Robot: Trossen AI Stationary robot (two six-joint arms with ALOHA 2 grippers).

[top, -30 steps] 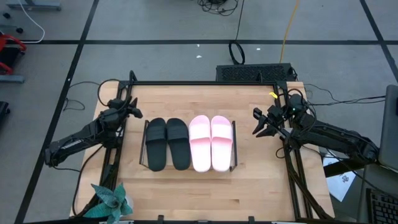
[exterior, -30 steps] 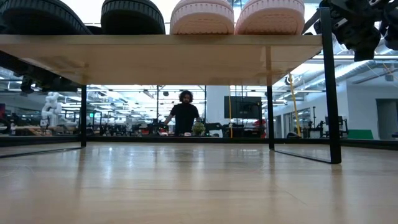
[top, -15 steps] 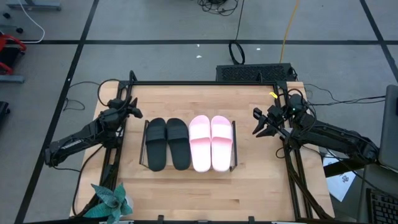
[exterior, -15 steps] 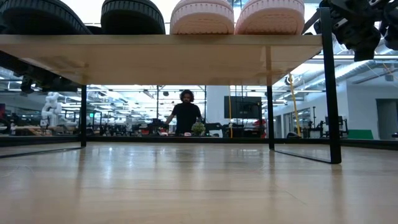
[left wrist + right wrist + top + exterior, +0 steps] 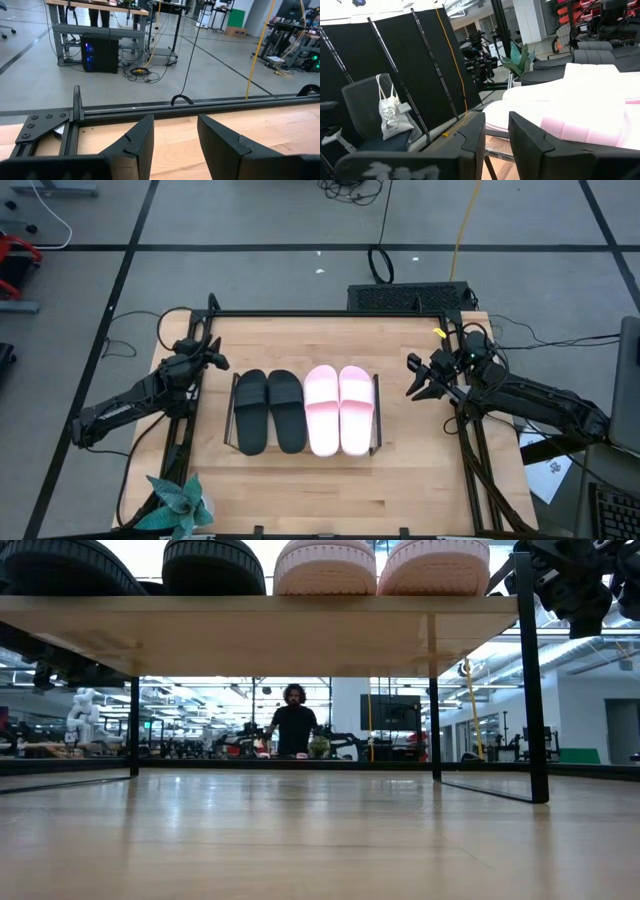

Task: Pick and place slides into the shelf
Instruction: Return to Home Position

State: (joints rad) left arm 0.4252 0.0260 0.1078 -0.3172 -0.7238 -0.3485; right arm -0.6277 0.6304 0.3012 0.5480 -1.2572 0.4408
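Left gripper (image 5: 213,361) and right gripper (image 5: 414,378) hang empty, fingers apart, by the table's (image 5: 300,345) left and right edges, while black slides (image 5: 268,411) and pink slides (image 5: 338,409) sit side by side on the shelf (image 5: 378,413) mid-table, so placing looks finished.

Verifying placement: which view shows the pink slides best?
High view: both pink slides whole, side by side on the shelf, right of the black slides. Low view: only their ends atop the shelf. Right wrist view: part only. Left wrist view: none.
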